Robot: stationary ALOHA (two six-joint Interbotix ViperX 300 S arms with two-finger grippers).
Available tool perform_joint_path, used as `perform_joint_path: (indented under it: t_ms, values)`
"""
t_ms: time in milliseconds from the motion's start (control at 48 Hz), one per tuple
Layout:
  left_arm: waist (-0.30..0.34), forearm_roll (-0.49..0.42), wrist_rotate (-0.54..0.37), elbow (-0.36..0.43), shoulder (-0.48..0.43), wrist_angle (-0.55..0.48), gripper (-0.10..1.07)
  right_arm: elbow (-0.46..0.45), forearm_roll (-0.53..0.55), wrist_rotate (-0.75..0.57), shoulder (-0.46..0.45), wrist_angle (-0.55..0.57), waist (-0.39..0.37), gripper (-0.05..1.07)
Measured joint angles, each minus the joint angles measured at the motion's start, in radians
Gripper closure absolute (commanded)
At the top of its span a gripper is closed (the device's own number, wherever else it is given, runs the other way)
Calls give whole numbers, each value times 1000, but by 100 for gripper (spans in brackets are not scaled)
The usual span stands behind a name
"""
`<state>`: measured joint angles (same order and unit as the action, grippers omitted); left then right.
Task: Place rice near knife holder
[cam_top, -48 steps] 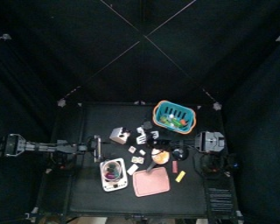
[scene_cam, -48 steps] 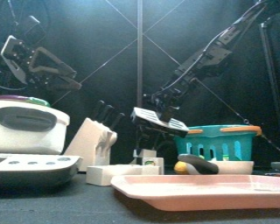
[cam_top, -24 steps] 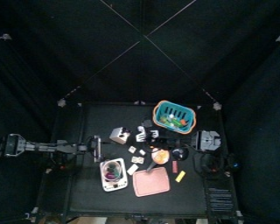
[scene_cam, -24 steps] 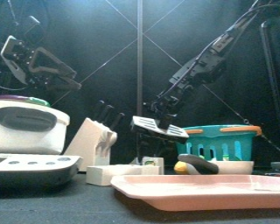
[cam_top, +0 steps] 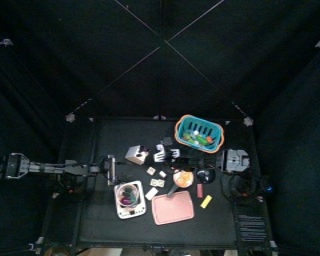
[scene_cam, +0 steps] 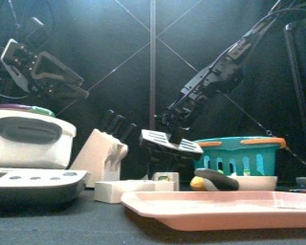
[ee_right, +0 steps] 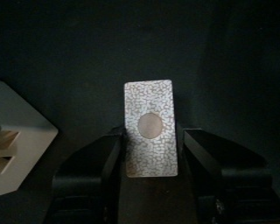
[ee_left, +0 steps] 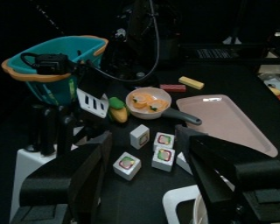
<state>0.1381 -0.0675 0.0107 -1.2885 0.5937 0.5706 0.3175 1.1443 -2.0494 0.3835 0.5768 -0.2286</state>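
The rice (ee_right: 150,105) is a flat white packet with a dark oval mark. My right gripper (ee_right: 150,137) is shut on it and holds it down at the table, just right of the knife holder (scene_cam: 102,153). In the front view my right gripper's white plate hangs tilted beside the holder's dark handles. In the top view the right gripper (cam_top: 168,153) reaches across next to the knife holder (cam_top: 136,155). My left gripper (ee_left: 143,184) is open and empty, resting at the table's left side.
A teal basket (cam_top: 199,129) stands at the back right. A pink board (cam_top: 175,207) lies at the front. A white cooker (scene_cam: 28,139) stands on the front left. A frying pan with orange food (ee_left: 149,101) and several small sushi pieces (ee_left: 160,149) lie mid-table.
My right gripper has moved left and lower with the rice, closer to the knife holder. The left arm has not moved.
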Motion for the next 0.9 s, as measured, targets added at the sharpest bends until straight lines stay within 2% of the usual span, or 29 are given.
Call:
perform_joint_path:
  t_ms: [167,521,896]
  values:
    - [0,0,0,0,-2,0,4,-2,2,0,2,0,0,28]
    - [0,0,0,-3,-2,0,4,-2,0,0,0,0,0,4]
    - [0,0,0,-3,-2,0,4,0,0,2,2,0,2,4]
